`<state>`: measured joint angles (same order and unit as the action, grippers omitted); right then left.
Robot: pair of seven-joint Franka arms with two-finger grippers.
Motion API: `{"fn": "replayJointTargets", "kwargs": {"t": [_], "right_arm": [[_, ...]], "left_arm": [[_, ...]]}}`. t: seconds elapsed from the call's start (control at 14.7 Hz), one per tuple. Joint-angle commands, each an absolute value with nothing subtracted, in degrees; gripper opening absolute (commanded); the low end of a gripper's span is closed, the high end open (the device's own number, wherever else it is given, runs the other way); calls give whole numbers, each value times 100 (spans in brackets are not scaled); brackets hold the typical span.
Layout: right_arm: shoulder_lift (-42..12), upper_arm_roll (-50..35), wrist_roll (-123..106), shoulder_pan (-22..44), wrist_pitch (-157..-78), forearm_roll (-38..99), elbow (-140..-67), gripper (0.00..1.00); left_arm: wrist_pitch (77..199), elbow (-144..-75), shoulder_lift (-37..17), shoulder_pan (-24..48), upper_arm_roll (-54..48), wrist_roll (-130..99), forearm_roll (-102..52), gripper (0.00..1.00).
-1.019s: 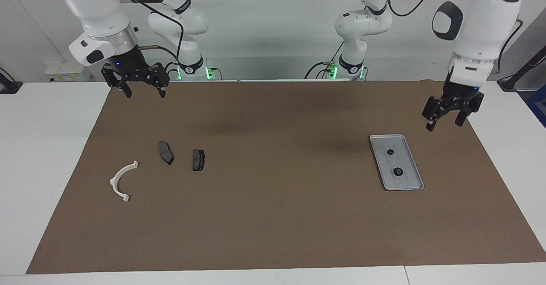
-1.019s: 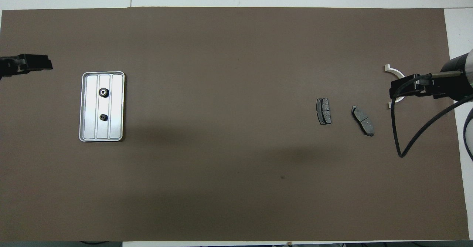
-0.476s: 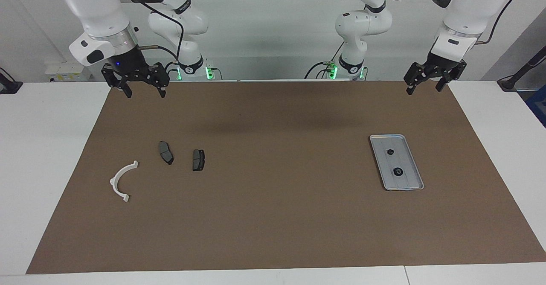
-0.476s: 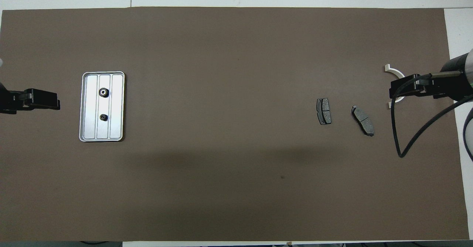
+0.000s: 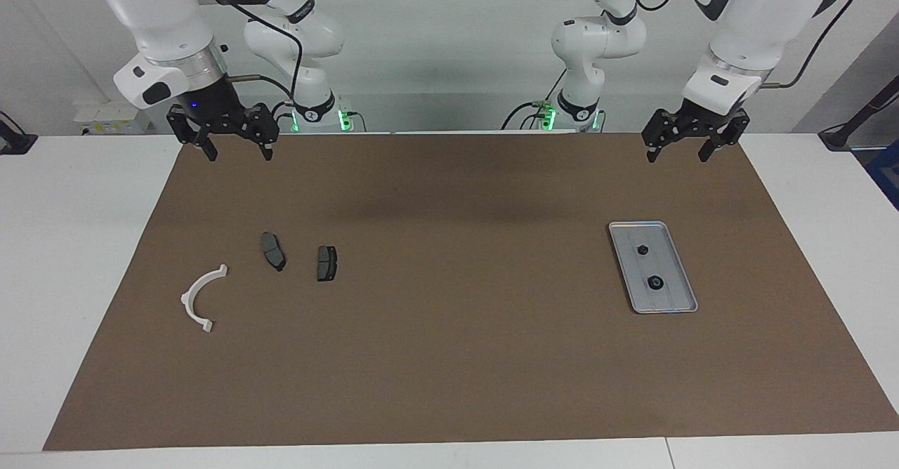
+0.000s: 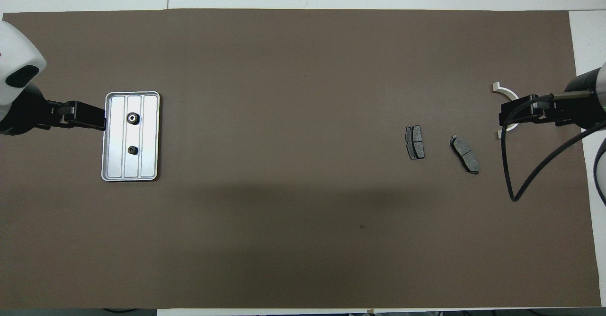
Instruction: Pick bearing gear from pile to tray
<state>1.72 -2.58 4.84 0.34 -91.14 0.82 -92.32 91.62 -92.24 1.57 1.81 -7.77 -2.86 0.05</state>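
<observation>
Since the earlier frames the left gripper [image 5: 678,147] has risen from beside the tray [image 5: 685,304] and swung back toward its base; it now hangs high near the tray, fingers spread apart and holding nothing. Right gripper [image 5: 235,147]: unchanged, waiting over the pile at its own end, fingers likewise apart and empty.

Tray sits on the mat toward the left arm's end of the counter [image 5: 84,244]. Two small black round pieces lie in it: the smaller gear [image 5: 641,250] nearer the robots, the larger bearing gear [image 5: 656,283] farther out. They lie apart from each other and from the rim.

Pile, toward the right arm's end: two brake pads [image 5: 274,251] [image 5: 326,263] beside each other, and the white arc [image 5: 201,299] farther out. No round black piece shows among them.

Judgement: transfer looks finished, step in hand is retreat to rest. To do it well, keep the left arm high until it is away from the tray, so the gears stay undisturbed.

Hard to make out: gear teeth and bores. Overhead, the right gripper covers the middle of the arc, and the left gripper appears to touch the tray's rim, though the facing view shows it well above.
</observation>
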Motion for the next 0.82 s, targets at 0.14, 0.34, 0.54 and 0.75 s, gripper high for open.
{"fn": "replayJointTargets", "kwargs": {"t": [0.14, 0.34, 0.54, 0.75], "right_arm": [[237, -281, 501, 9, -9211, 9, -9316, 100], [237, -281, 501, 0, -9220, 9, -9316, 100], [237, -290, 501, 0, -9211, 9, -9316, 100], [237, -290, 492, 0, -9211, 9, -9316, 100]], "left_arm": [[8939, -8800, -43, 299, -747, -220, -79, 100], [9140, -8684, -105, 194, -677, -246, -9, 100], [9422, -8701, -105, -87, -677, -246, 114, 100], [9439, -8728, -105, -201, -633, -272, 114, 100]]}}
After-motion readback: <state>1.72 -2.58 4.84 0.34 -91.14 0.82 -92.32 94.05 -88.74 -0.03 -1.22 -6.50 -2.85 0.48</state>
